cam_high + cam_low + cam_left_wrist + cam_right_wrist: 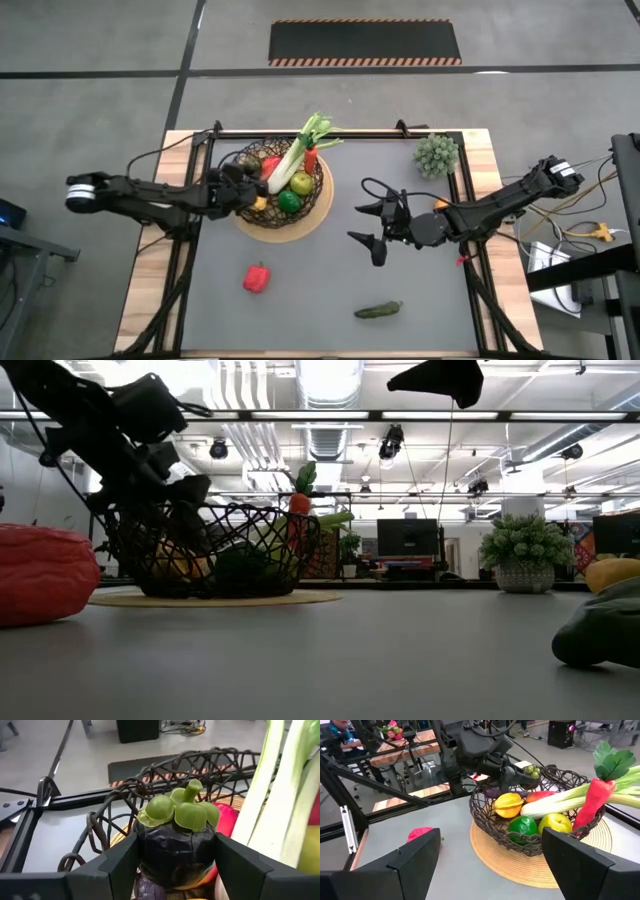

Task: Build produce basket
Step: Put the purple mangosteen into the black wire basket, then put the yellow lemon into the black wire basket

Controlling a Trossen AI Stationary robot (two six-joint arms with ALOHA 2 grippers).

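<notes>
Left claw (175, 865) grips the purple mangosteen (175, 855) inside the wire basket (320, 195), beside leek (295, 155), lemon (507, 805), apple (555, 824) and lime (522, 827). Right claw (378, 228) hangs wide, empty; red pepper (257, 277) and cucumber (378, 310) lie on the table (320, 270).

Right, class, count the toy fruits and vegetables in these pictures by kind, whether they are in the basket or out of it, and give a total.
leek: 1
carrot: 1
red pepper: 2
lemon: 1
green apple: 1
lime: 1
eggplant: 1
cucumber: 1
mangosteen: 1
orange-yellow fruit: 1
Total: 11
</notes>
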